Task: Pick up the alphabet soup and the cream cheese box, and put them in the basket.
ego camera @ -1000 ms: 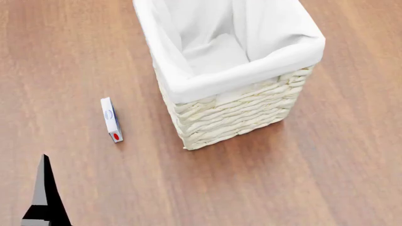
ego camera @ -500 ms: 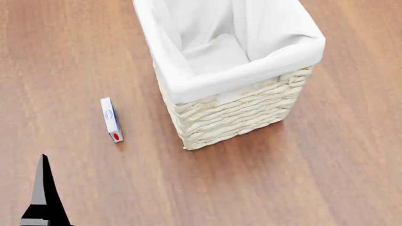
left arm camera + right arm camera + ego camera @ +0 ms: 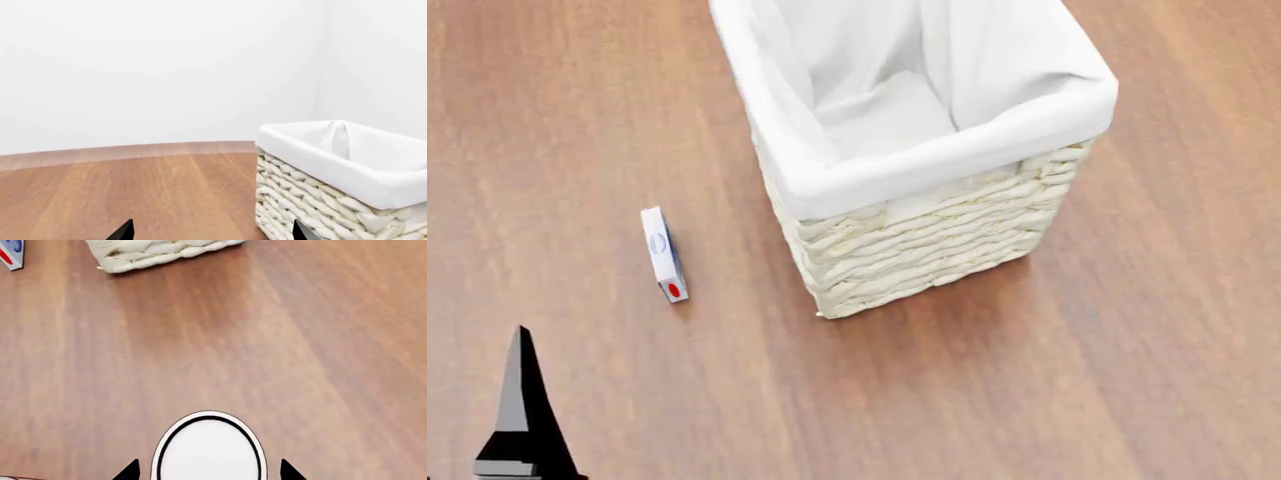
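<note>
Item 1, cream cheese box (image 3: pixel 663 254): lies on the wooden desk (image 3: pixel 1121 380) just left of the basket (image 3: pixel 928 245), apart from it; long axis runs near-to-far, red end nearest the robot.

Item 2, alphabet soup (image 3: pixel 209 450): pale top seen between the right gripper's (image 3: pixel 209 472) parted fingertips; whether they grip it cannot be told.

Item 3, left gripper (image 3: pixel 210 232): fingers spread wide, nothing between them. It is the nearer arm; the box lies ahead and slightly right of it.
</note>
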{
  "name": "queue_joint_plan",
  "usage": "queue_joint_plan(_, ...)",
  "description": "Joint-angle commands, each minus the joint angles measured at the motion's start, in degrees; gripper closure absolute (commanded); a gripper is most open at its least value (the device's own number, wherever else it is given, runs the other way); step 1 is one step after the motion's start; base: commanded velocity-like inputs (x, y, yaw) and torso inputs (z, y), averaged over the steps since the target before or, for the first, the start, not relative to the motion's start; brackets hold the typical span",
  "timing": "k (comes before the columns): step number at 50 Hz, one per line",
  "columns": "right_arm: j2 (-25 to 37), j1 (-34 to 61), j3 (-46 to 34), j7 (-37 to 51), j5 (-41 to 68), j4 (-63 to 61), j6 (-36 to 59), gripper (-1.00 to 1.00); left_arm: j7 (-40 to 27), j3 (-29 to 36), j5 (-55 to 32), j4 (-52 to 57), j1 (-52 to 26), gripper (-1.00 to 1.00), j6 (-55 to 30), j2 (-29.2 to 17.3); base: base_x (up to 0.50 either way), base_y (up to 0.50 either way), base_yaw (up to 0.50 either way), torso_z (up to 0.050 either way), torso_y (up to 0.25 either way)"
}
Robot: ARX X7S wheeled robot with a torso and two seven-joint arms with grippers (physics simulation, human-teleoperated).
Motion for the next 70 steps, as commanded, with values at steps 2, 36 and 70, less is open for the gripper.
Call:
queue_joint_plan(2,-1.2,0.5,-0.6,-1.2,-0.2,2.6,0.0,-1.0,-0.1,0.0,-0.2,-0.6,-0.3,-1.0,0.2,0.0,0.0,0.0,0.0,0.0,0.0)
queue_joint_plan(36,-1.5,0.2,-0.8,-1.6,-1.2,3.0,-0.8,1.0,-0.7,0.5,0.1,-0.3,-0.1,-1.0,0.0,-0.6,0.0,0.0,0.0,0.0,0.0)
queue_joint_plan(70,11.8,43.7,-6.1,12.8,-21.5,-21.6,5.7,1.0,-0.6,1.2,-0.5,-0.3,-0.4,-1.0,0.3,-0.9,0.0,0.0,0.0,0.0,0.0)
